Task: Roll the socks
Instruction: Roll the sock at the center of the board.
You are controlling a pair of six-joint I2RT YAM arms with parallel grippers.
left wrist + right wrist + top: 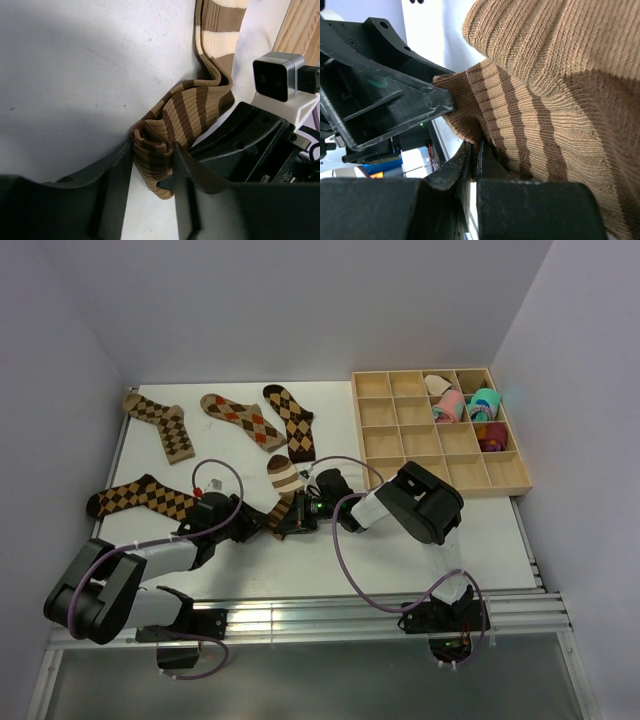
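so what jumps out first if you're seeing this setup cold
Both grippers meet mid-table on the striped sock: the left gripper is closing on its folded end and the right gripper pinches the knit beside it. Four argyle socks lie flat across the left and back, and a wooden tray at the back right holds pink and teal bundles.

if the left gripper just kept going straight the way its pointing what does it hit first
The striped sock: its folded end is between the closing jaws of the left gripper, and the rest of it stretches on straight ahead. Depth beyond that is unclear.
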